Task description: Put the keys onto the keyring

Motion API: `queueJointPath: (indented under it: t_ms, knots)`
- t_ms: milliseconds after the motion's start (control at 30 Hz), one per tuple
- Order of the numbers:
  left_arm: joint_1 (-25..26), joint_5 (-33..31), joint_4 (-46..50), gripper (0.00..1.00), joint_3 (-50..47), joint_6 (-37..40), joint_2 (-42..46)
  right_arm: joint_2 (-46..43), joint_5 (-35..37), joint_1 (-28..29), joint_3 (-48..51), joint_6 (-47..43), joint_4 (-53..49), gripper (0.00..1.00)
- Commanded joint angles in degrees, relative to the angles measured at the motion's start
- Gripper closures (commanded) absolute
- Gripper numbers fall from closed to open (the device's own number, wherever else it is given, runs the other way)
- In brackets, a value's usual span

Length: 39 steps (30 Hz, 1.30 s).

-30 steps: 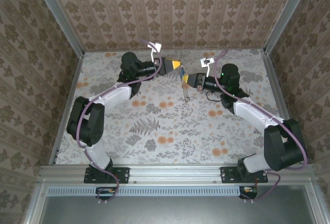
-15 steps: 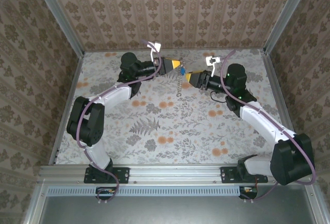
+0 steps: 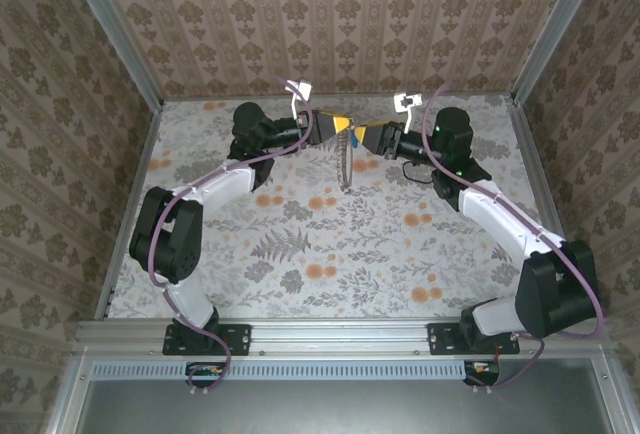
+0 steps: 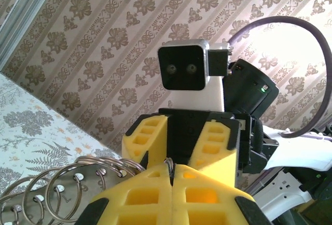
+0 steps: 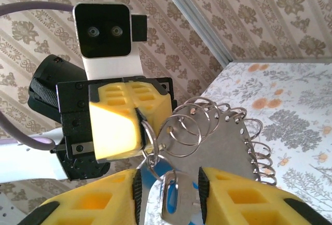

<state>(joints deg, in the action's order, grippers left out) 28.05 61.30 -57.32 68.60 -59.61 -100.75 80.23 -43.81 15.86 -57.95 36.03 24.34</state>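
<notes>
Left gripper (image 4: 171, 172): closed. Its two yellow fingers (image 4: 136, 196) press flat together, and a thin piece of metal from the keyring (image 5: 228, 150) is pinched in the seam between them.
Right gripper (image 5: 169, 190): the jaws stand apart, with a gap showing on each side of the metal blade between them.
Keyring: it is in the air above the far part of the table (image 3: 300, 244), between the two grippers. From above it hangs down under the left gripper's tip as a thin metal loop. Many small split rings (image 5: 182, 126) sit along its edge.
Keys (image 5: 170, 200): a silvery blade with a bright blue part beside it stands between the right gripper's fingers, just below the rings. I cannot tell if it is already threaded on a ring.
Two grippers: they face each other tip to tip, very near, at the far middle of the table, close to the papered wall (image 3: 330, 24).
</notes>
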Motion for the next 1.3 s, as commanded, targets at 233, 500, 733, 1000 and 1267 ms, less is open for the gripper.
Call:
queueJointPath:
  t_ms: [233, 500, 733, 1000, 1267]
  knots:
    - [0.07, 1.1, -4.06, 1.0, 0.05, -0.68, -0.06, 3.2, -5.19, -0.64, -1.56, 4.96, 8.3, 0.77]
    - [0.07, 0.52, -4.21, 1.0, -0.04, -0.77, -0.46, 3.54, -7.2, -0.65, -1.67, 6.23, 9.85, 0.95]
    - [0.01, -0.98, -4.22, 1.0, -0.29, -0.45, 0.02, 2.9, -6.9, -0.57, 0.57, 6.96, 10.49, 1.0]
    - [-0.1, -2.72, -4.57, 1.0, -0.82, -0.13, 0.55, 2.13, -6.08, -0.03, 3.74, 7.69, 10.91, 1.0]
    - [-0.1, -4.49, -5.37, 1.0, -1.74, 0.2, 0.82, 2.74, -6.74, 1.42, 4.48, 10.97, 14.33, 1.0]
